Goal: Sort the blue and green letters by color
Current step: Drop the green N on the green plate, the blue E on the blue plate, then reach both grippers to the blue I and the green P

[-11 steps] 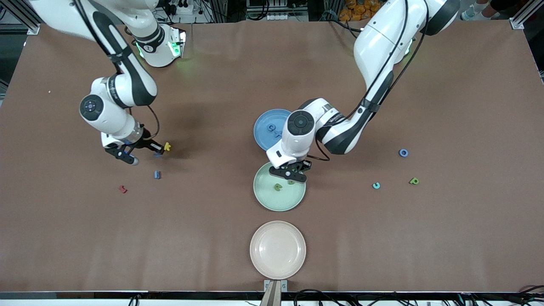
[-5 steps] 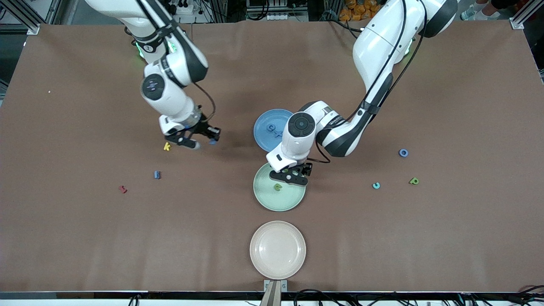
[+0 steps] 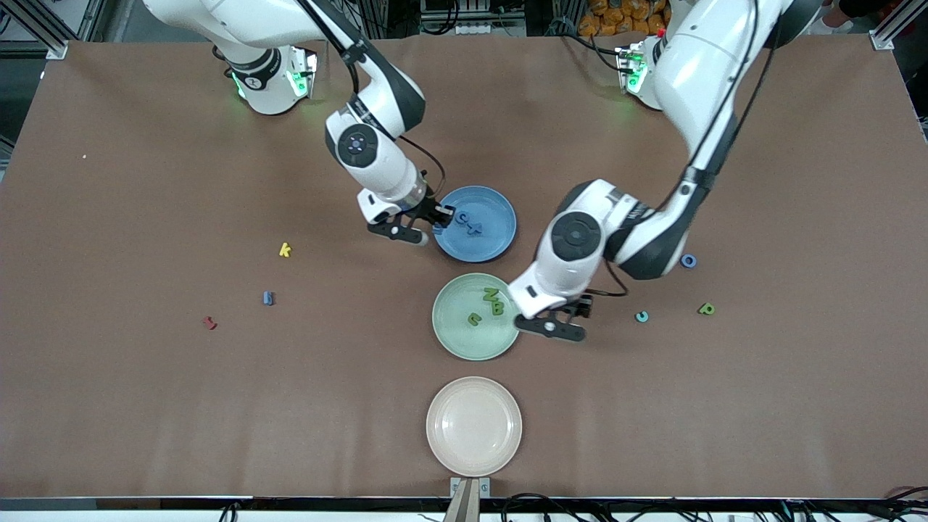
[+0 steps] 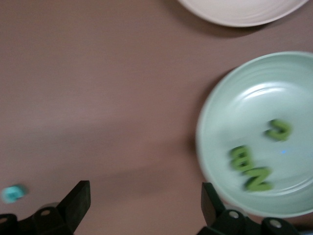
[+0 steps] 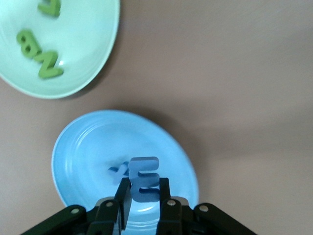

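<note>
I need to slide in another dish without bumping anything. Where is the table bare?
Bare: between the cream plate and green plate. Crowded: the blue plate, where the right gripper holds a blue E, and the left gripper beside the green plate.

Three plates on counter (image 3: pixel 145 406): blue plate (image 3: pixel 496 246), green plate (image 3: pixel 453 337), cream plate (image 3: pixel 473 426). Green letters: four, three in green plate (image 3: pixel 492 296), one loose (image 3: pixel 706 309). Blue letters: five, two in blue plate (image 3: pixel 464 217), one in gripper (image 5: pixel 145 179), two loose (image 3: pixel 268 298). One yellow letter (image 3: pixel 285 250), one dark red letter (image 3: pixel 209 322), one teal letter (image 3: pixel 641 317).
</note>
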### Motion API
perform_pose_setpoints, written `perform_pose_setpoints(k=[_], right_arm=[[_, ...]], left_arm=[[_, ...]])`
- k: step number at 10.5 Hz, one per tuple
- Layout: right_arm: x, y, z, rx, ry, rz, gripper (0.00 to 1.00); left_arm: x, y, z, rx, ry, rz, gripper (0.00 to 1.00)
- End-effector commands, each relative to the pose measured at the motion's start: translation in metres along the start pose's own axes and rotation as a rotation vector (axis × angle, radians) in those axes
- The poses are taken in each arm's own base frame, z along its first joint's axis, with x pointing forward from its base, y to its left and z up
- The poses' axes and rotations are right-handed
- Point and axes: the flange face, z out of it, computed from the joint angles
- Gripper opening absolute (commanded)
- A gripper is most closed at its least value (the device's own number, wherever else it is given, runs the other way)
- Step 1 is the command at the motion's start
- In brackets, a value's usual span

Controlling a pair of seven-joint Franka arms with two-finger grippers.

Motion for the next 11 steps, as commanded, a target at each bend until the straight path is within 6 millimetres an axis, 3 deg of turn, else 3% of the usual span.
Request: perform_pose_setpoints(k=[1,2,4,6,7,9,11], right_arm=[[-0.009,-0.031,0.022,0.014,-0.024,-0.009,0.25],[-0.010,-0.031,0.023,0.013,-0.030,0.028,0.99],[-0.013,-0.035,0.018,0.015,-0.029,0.088,1.00],[-0.004,-0.030,0.010,0.009,-0.026,0.097,1.00],[0.010,-0.020,-0.002,-0.015,-0.036,0.117,1.00],[0.055,0.009,-0.027,-0.077,0.008,0.119,1.00],[0.105,0.045,-0.043,-0.082,0.046,0.184,1.00]], left_arm=[[-0.016,-0.064,-0.023,0.028,-0.060,0.066,1.00],[-0.019,-0.100,-0.019,0.031,-0.079,0.130,1.00],[-0.036,-0.154,-0.012,0.029,-0.112,0.230,1.00],[-0.062,-0.205,0.006,0.016,-0.086,0.288,1.00],[-0.074,-0.234,0.023,0.005,-0.057,0.323,1.00],[-0.091,-0.281,0.051,-0.005,-0.006,0.366,1.00],[-0.093,-0.293,0.057,-0.006,-0.009,0.376,1.00]])
